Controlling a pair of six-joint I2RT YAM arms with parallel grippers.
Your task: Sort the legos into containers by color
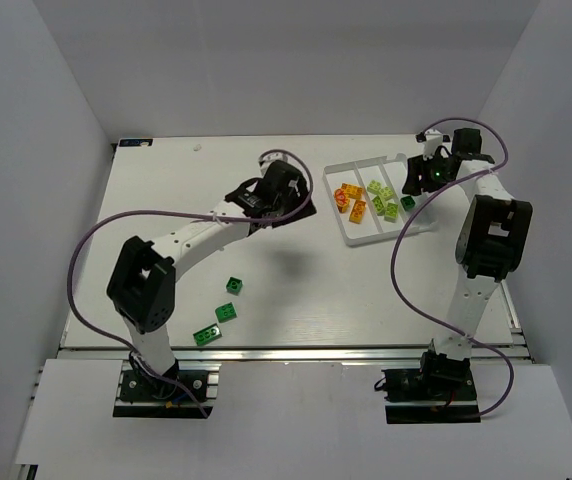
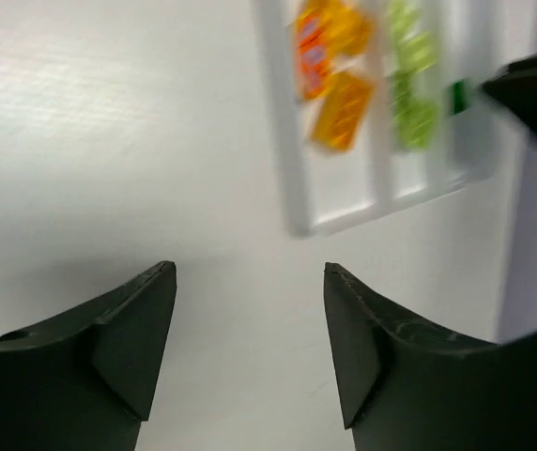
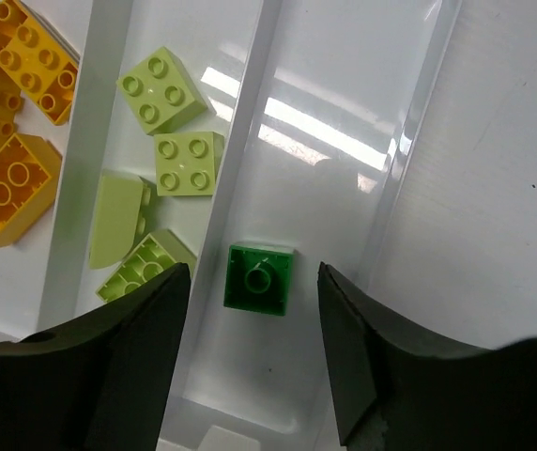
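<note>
**One dark green brick in the tray, three on the table, both jaws open**

The white table (image 1: 166, 180) carries everything. The left arm (image 1: 196, 235) reaches toward the middle of the table. The right arm (image 1: 491, 235) stretches up the right side to the white tray (image 1: 358, 236), which lies at the far right of the table with three long compartments.

The left gripper (image 2: 250, 272) hangs over bare table, well left of the tray. Its jaws stand apart with nothing between them. The right gripper (image 3: 254, 272) hovers over the tray's right compartment, jaws also apart and holding nothing.

The orange bricks (image 3: 10, 193) lie together in the left compartment. Four yellow-green bricks (image 3: 189, 162) lie in the middle one, one of them tipped on its side. A single dark green brick (image 3: 259, 278) rests flat on the floor of the right compartment, below the right jaws and clear of both.

Three more dark green bricks lie on the table near the left arm's base, well apart from the tray: the first (image 1: 234, 286), the second (image 1: 226, 312) and the third (image 1: 206, 335).
</note>
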